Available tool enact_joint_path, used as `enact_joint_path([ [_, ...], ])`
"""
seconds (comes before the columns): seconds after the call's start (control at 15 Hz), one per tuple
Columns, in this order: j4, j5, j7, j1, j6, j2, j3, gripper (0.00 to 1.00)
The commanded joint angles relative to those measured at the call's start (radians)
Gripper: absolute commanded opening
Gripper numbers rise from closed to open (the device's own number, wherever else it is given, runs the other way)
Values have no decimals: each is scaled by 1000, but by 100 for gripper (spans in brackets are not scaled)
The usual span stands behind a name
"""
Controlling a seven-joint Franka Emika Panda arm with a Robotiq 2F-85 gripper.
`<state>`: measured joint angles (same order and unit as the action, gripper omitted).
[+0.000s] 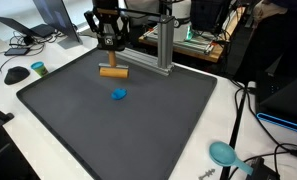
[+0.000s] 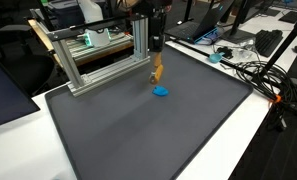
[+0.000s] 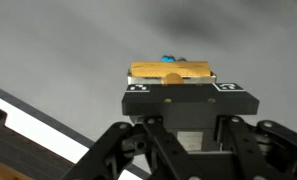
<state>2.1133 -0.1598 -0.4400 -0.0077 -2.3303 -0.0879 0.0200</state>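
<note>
A wooden roller [image 1: 112,71] hangs crosswise well above the dark mat [image 1: 138,130], near its far edge. My gripper [image 1: 109,48] comes straight down onto the roller and is shut on it. In the wrist view the roller [image 3: 170,71] lies across the end of my gripper [image 3: 176,96], whose fingertips are hidden behind a black plate with two markers. A small blue object [image 1: 119,95] lies on the mat a little in front of the roller. Both exterior views show the pair: the roller [image 2: 157,71] is under the gripper [image 2: 155,52], and the blue object [image 2: 162,90] lies below it.
An aluminium frame [image 1: 153,50] [image 2: 98,62] stands on the mat's far edge, close behind the gripper. A teal round object [image 1: 223,152] lies off the mat on the white table. A mouse [image 1: 16,74], a laptop [image 1: 50,18] and cables [image 2: 256,70] lie around the mat.
</note>
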Motion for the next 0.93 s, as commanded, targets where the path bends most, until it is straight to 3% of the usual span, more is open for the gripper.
enact_joint_path([
  [0.0,13,17,-48,0,-32,3,3,22],
  [0.07,19,23,-62,0,-43,2,4,47],
  [0.27,20,22,-57,-1,-42,-7,4,47],
  [0.33,20,22,-57,-1,-42,-7,4,22],
  [0.67,4,-35,-264,-10,-1,-31,7,22],
  [0.87,-1,6,-432,-14,-13,-47,18,22],
])
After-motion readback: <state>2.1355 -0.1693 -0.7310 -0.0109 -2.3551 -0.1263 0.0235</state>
